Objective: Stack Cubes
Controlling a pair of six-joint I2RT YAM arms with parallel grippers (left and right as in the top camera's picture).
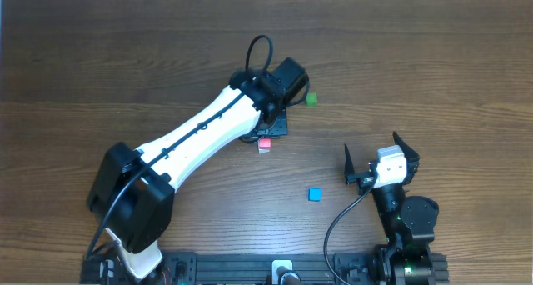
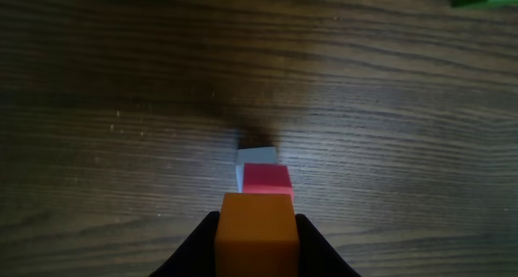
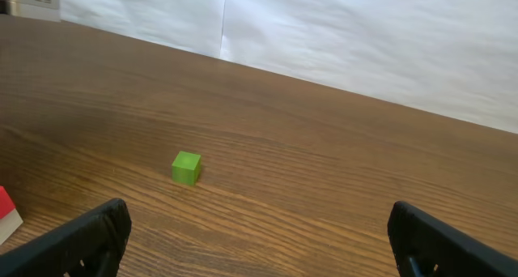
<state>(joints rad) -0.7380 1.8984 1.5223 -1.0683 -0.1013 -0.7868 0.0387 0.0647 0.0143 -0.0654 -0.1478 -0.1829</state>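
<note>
1. Two cubes are already stacked near the middle of the bench (image 1: 450, 60): a red cube (image 2: 266, 178) sits on a white cube (image 2: 253, 156).
2. The left gripper (image 2: 257, 257) is clamped on an orange cube (image 2: 257, 224), held above and just beside that stack; it looks like the third tier, not yet set down.
3. A green cube (image 1: 311, 99) and a blue cube (image 1: 315, 194) lie loose and well apart, apparently still to be added.
4. The right gripper (image 1: 375, 152) hangs spread wide and empty, off to the blue cube's right.
</note>
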